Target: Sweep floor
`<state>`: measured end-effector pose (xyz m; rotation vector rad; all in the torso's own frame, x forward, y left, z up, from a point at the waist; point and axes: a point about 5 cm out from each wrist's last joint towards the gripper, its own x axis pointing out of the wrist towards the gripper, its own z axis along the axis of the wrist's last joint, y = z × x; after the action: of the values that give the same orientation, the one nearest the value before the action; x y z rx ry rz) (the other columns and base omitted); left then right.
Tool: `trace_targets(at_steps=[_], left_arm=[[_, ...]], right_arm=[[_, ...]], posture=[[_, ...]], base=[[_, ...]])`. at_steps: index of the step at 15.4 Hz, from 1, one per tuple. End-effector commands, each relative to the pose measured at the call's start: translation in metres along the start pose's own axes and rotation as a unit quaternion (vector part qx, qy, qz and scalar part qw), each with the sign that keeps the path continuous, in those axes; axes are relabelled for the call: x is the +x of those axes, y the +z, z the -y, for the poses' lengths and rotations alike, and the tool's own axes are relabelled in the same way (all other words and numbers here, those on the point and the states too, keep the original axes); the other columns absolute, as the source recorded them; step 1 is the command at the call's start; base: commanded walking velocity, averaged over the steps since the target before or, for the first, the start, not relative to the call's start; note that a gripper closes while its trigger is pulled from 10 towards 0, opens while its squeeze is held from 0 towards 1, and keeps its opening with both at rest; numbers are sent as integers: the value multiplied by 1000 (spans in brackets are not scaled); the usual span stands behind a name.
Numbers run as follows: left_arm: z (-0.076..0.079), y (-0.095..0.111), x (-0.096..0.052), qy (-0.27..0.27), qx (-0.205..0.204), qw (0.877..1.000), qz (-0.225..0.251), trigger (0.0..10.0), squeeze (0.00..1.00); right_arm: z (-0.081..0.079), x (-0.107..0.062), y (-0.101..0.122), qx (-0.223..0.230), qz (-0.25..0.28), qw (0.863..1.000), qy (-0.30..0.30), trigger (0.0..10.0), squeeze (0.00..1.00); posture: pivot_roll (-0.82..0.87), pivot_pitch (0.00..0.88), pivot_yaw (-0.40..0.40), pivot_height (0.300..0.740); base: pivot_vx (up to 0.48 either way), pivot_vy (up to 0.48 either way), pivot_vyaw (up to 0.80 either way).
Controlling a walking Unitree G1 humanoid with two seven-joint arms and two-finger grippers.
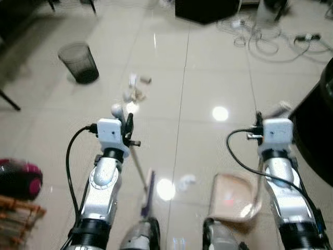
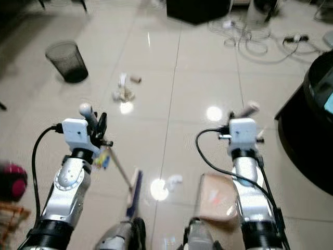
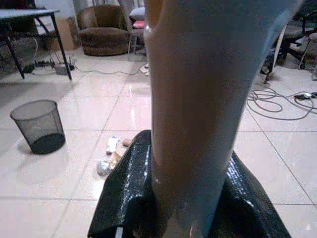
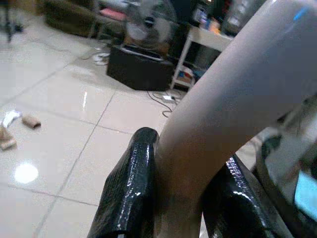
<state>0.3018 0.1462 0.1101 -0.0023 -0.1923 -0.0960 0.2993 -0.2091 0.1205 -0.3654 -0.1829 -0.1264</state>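
My left gripper (image 1: pixel 125 123) is shut on a pale broom handle (image 3: pixel 198 99), which slants down to the purple-edged broom head (image 1: pixel 148 194) between my arms. My right gripper (image 1: pixel 266 117) is shut on the pale handle (image 4: pixel 233 99) of a beige dustpan (image 1: pixel 234 203), which rests low on the floor by my right arm. A small pile of litter (image 1: pixel 136 89), scraps and a cardboard tube, lies on the tiles ahead of the left gripper. One crumpled white scrap (image 1: pixel 186 181) lies between broom head and dustpan.
A black mesh wastebasket (image 1: pixel 79 62) stands ahead on the left. Tangled cables (image 1: pixel 270 36) and a black box (image 1: pixel 205 9) lie far ahead. A dark cabinet (image 1: pixel 320 130) crowds the right; a pink and black object (image 1: pixel 18 177) and a wooden rack (image 1: pixel 15 213) sit at the left.
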Motion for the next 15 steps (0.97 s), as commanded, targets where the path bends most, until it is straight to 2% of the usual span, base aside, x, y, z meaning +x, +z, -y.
trace_targets(at_steps=[1, 2, 3, 4, 6, 7, 9, 12, 15], left_arm=[[-3, 5, 0, 15, -3, 1000, 23, 10000, 0], [-3, 6, -2, 22, -2, 999, 29, 10000, 0], [-2, 6, -4, 23, -1, 999, 36, 10000, 0], [-2, 6, -4, 23, -2, 999, 37, 10000, 0], [-1, 3, -4, 18, -9, 999, 38, 10000, 0], [1, 1, -3, 14, -11, 999, 37, 10000, 0], [4, -1, -1, 8, -11, 999, 34, 10000, 0], [10, -8, 2, -7, -8, 1000, 26, 10000, 0], [18, -12, 5, -21, -16, 999, 19, 10000, 0]], right_arm=[[-2, 3, 6, -19, 33, 999, 6, 10000, 0], [-5, 5, 8, -16, 47, 999, 8, 10000, 0], [-15, 8, 15, 12, 80, 997, 14, 10000, 0], [-20, 8, 17, 20, 88, 996, 15, 10000, 0], [-49, 4, 20, 55, 103, 992, 39, 10000, 0], [-68, -3, 18, 56, 99, 992, 63, 10000, 0], [-88, -13, 11, 33, 91, 991, 95, 10000, 0], [-98, -15, 7, 27, 91, 991, 94, 10000, 0], [-91, -9, 11, 28, 101, 992, 75, 10000, 0]], posture=[[16, 359, 65, 740], [26, 376, 60, 740], [32, 386, 61, 740], [34, 391, 62, 740], [37, 404, 68, 740], [39, 408, 67, 740], [46, 415, 68, 740], [49, 418, 69, 740], [37, 422, 69, 740]], base=[[0, 0, 0], [0, 0, 0], [0, 0, 0], [0, 0, 0], [0, 0, 0], [0, 0, 0], [0, 0, 0], [0, 0, 0], [0, 0, 0]])
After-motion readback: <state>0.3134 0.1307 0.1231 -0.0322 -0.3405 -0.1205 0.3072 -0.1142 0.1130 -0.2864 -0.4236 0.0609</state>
